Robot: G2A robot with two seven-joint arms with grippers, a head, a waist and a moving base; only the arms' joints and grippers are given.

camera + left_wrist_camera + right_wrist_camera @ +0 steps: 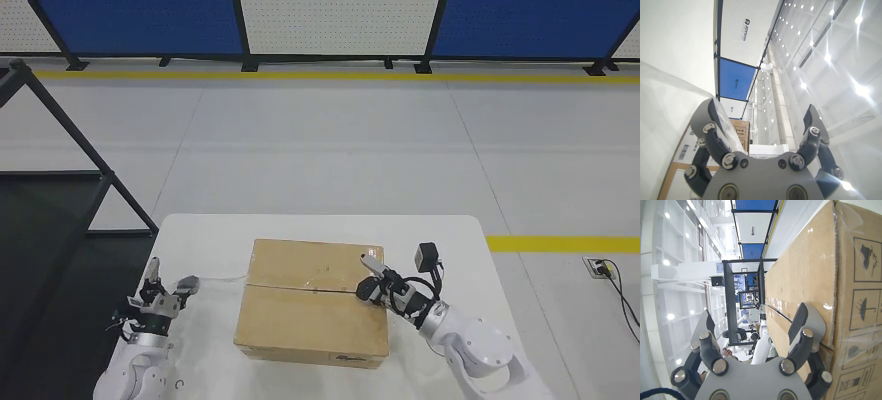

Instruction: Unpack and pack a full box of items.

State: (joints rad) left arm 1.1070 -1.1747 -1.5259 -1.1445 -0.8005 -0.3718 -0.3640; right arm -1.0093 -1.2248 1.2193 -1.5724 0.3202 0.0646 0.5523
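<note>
Left gripper (761,111) is in the air above the table (200,240) off the box's left side. Fingers are spread and grip nothing, but a clear tape strip (668,81) clings to one pad and runs toward the box, so it looks stuck on, not held.

Right gripper (754,311) is at the right end of the top seam (300,288), also released. One finger (798,321) lies on the lid beside the seam, the other hangs in air. My read: it's placed to catch a flap edge.

Box (310,310) is mid-table with flaps down, so unpacking has barely begun.

Risk: the tape drags along with the left arm.

A black unit (428,255) sits just past the right gripper. Panels (140,25) stand far back.
</note>
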